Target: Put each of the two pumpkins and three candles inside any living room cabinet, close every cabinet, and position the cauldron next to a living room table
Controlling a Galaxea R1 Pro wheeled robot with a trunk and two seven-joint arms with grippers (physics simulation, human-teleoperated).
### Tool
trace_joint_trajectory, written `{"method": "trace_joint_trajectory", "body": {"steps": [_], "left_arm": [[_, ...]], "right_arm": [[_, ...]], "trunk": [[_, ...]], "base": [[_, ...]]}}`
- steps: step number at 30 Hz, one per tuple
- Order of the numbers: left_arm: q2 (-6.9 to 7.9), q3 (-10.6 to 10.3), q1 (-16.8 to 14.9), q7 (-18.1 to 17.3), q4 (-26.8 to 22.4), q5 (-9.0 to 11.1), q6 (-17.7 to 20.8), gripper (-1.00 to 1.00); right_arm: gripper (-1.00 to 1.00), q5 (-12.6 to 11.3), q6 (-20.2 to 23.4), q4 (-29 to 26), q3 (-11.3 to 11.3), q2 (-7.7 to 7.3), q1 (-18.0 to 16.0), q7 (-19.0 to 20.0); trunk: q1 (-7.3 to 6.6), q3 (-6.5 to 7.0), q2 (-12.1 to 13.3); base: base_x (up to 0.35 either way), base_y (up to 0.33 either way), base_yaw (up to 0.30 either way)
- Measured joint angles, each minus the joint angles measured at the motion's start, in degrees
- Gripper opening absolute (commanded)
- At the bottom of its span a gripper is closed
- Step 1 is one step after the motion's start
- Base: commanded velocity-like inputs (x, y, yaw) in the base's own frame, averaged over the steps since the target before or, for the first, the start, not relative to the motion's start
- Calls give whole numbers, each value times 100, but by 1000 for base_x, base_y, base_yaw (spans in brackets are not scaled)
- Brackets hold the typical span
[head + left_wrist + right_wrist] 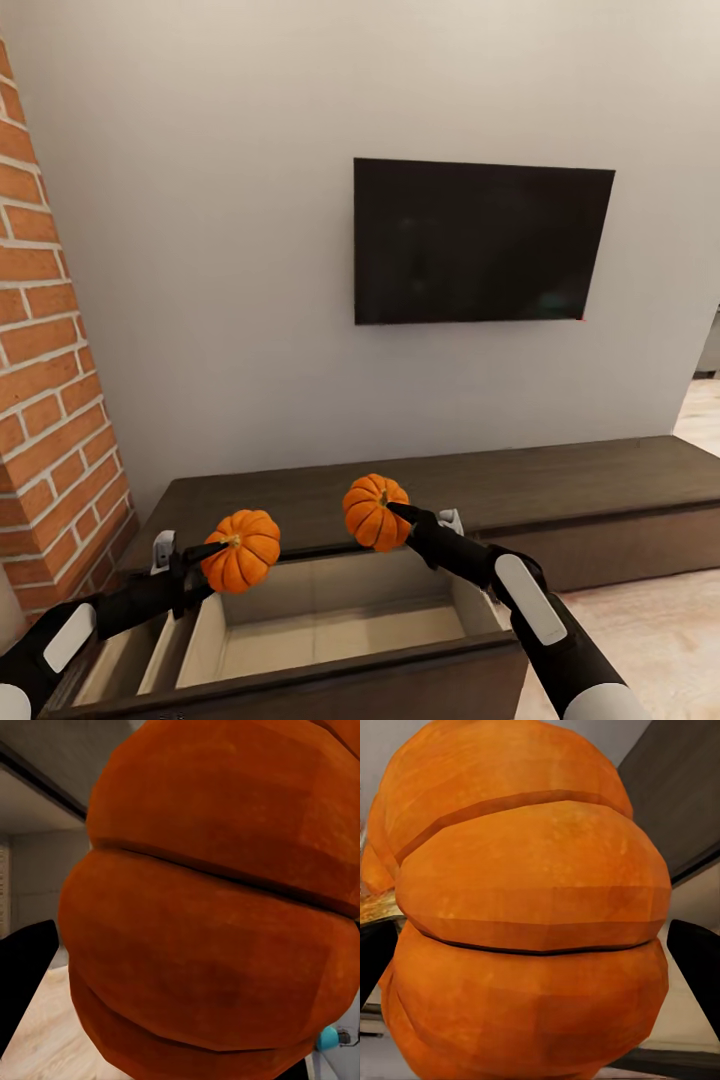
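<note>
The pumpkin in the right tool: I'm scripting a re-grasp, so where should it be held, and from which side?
Across its ribbed belly, fingers on opposite lobes, coming from the side as the right tool does now on the pumpkin. The body is round and wide; the short stem offers too little purchase. The open drawer lies below.

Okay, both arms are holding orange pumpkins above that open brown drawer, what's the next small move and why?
Probably lower the left gripper so its ribbed orange pumpkin sinks into the open drawer of the long dark-brown wooden cabinet, then open the jaws. That pumpkin already hangs above the drawer's pale interior, while the right gripper holds its orange pumpkin nearer the back edge.
</note>
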Motion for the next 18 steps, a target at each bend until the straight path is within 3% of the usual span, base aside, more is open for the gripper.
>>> {"method": "trace_joint_trajectory", "body": {"steps": [6,18], "left_arm": [[1,-8,0,1,0,3,0,-100],[0,-9,-1,1,1,-4,-1,-100]], "right_arm": [[-100,-13,-1,-1,-6,-1,-1,5],[-100,-16,-22,6,-7,-24,1,59]], "trunk": [[0,25,0],[-1,30,0]], "base": [[0,-78,226],[84,-90,16]]}}
